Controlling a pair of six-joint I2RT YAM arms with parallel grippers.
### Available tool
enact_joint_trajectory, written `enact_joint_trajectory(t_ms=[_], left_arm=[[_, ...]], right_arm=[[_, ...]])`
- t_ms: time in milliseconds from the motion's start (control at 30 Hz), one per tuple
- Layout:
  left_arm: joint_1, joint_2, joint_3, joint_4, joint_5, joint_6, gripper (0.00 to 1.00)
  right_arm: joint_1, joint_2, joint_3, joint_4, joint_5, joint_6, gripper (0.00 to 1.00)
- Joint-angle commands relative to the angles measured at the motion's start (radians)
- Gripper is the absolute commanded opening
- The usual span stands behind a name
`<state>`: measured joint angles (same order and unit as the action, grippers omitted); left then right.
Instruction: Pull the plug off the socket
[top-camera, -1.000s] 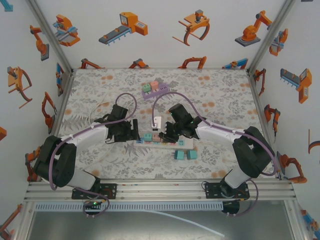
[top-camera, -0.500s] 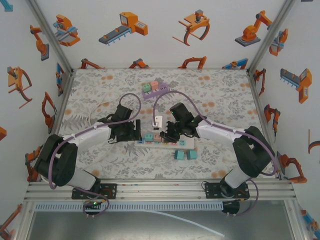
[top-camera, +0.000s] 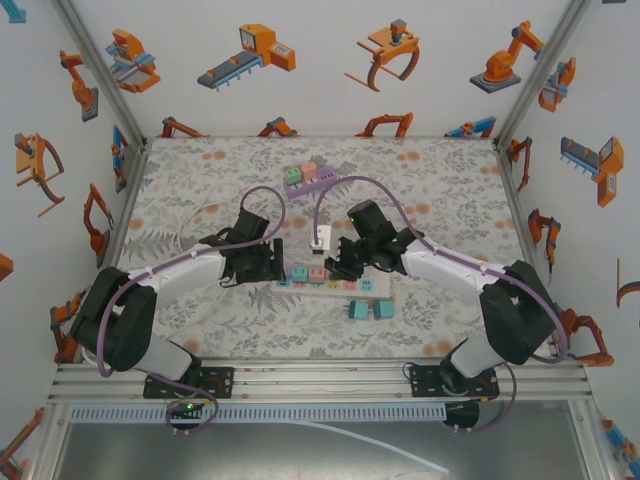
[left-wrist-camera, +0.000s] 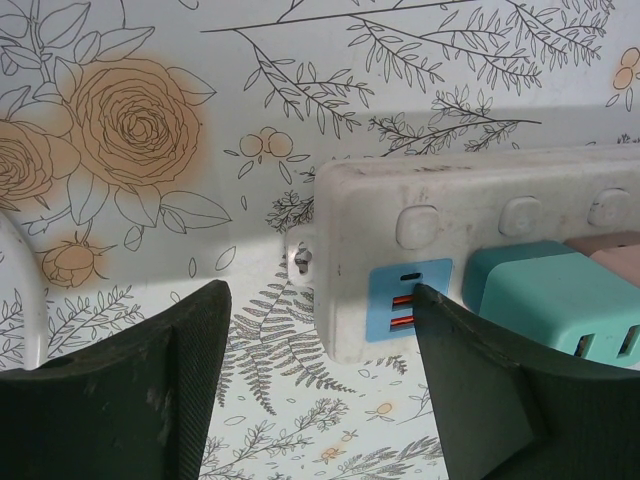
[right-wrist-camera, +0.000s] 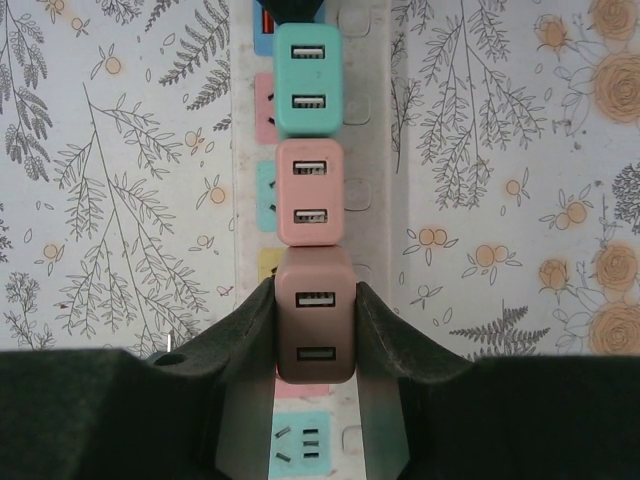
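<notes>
Pull step, by the look of it, with the pull itself all but done. Nearest in the right wrist view: right gripper (right-wrist-camera: 315, 300) pinched narrow on the brown plug (right-wrist-camera: 315, 330), a pad on each flank, the plug apparently clear of the white power strip (right-wrist-camera: 372, 200). Beyond it along the same row: a pink plug (right-wrist-camera: 310, 205), then a teal plug (right-wrist-camera: 308, 80). Likely called for next: carry the freed plug up and away from the strip, then let it go.

From the left wrist: left gripper (left-wrist-camera: 320, 295) spread wide astride the strip's end. One finger touching it or just beside it, impossible to tell which.

Pad contact plain from the right wrist, masked from above by the wrist body. Added from above: two loose teal blocks (top-camera: 368, 310) on the near side, both arms meeting at the strip, a purple strip (top-camera: 308, 178) well beyond.
</notes>
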<state>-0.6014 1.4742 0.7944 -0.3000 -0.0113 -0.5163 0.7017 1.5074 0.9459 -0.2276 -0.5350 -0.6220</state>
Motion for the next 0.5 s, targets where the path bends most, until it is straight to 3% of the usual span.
enact_joint_trajectory(t_ms=[0,167,333,467], left_arm=[[-0.005,0.037,-0.051,-0.111,-0.115,0.007,0.68],[-0.003,-0.006,-0.054,-0.118,-0.095,0.002,0.68],[-0.007,-0.033,-0.051,-0.117,-0.075,0.001,0.68],[-0.013,-0.062,-0.043,-0.116,-0.065,0.004,0.68]], right_arm=[[-0.004,-0.048,0.009,0.021,-0.031,-0.006,0.22],[-0.005,-0.106,-0.024,0.087,0.011,0.08,0.22],[-0.004,-0.156,-0.051,0.19,0.079,0.31,0.22],[-0.004,-0.18,-0.096,0.321,0.125,0.584,0.21]])
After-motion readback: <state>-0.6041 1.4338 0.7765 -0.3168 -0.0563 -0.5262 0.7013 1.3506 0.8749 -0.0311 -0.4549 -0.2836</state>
